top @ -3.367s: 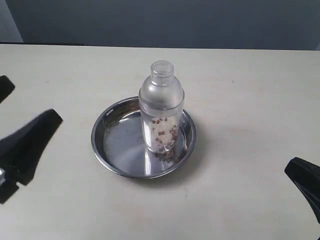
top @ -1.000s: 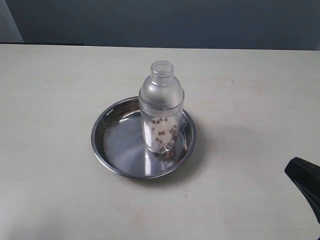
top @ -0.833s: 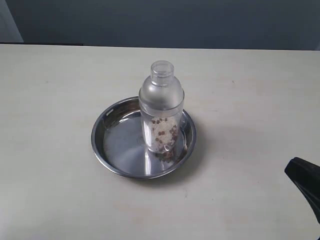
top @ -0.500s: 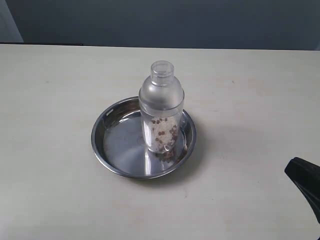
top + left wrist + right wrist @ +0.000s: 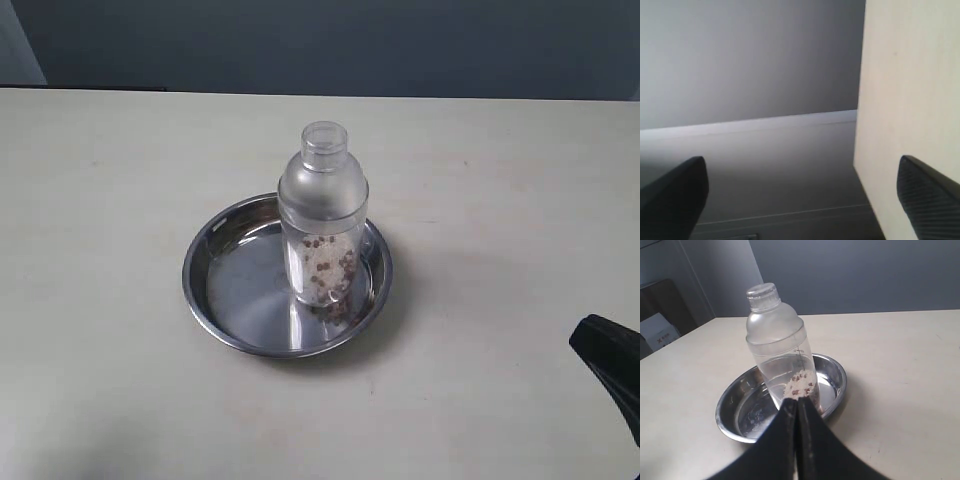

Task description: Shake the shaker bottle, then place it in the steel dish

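One bottle (image 5: 322, 215), upright in dish (image 5: 186, 272), ungripped: job looked finished to me. My left claw (image 5: 801, 165) gaped wide; right claw (image 5: 796, 404) pinched together, empty.

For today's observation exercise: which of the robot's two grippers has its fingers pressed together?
The right gripper: its fingers meet, holding nothing; those of the left gripper stand apart.

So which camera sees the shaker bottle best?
The exterior view: the whole shaker bottle shows, standing upright in the steel dish, nothing in front. The right wrist view shows it bigger, but the shut right tool hides its bottom. The left wrist view misses it.
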